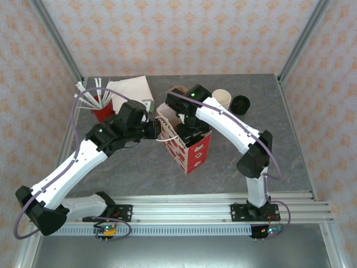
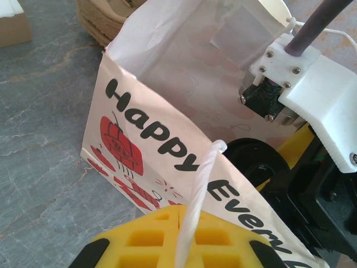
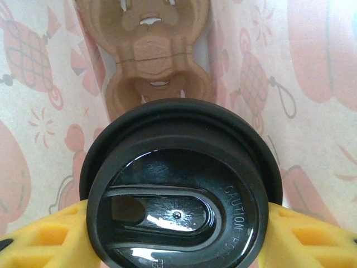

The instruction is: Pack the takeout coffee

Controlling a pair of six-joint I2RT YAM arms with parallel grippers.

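The takeout coffee [image 3: 178,190] shows as a black round lid, its sides hidden below. My right gripper [image 3: 178,229] is shut on it, one yellow finger [image 3: 47,234] on each side, down inside the red-and-white paper bag [image 1: 189,153]. From the left wrist view the same lid [image 2: 254,159] sits just behind the bag's printed wall [image 2: 150,128]. My left gripper [image 2: 181,215] is shut on the bag's white twisted handle [image 2: 201,184] and holds it out to the left of the bag mouth. From above, the right gripper [image 1: 192,134] reaches straight down into the bag and the left gripper [image 1: 153,131] sits at its left rim.
A brown moulded cup carrier [image 3: 153,56] lies at the bag's bottom. Behind the bag stand a red cup of white sticks [image 1: 102,107], white napkins [image 1: 131,89], a cream-lined cup stack [image 1: 223,98] and a loose black lid [image 1: 240,104]. More brown carriers [image 2: 103,22] are stacked behind the bag.
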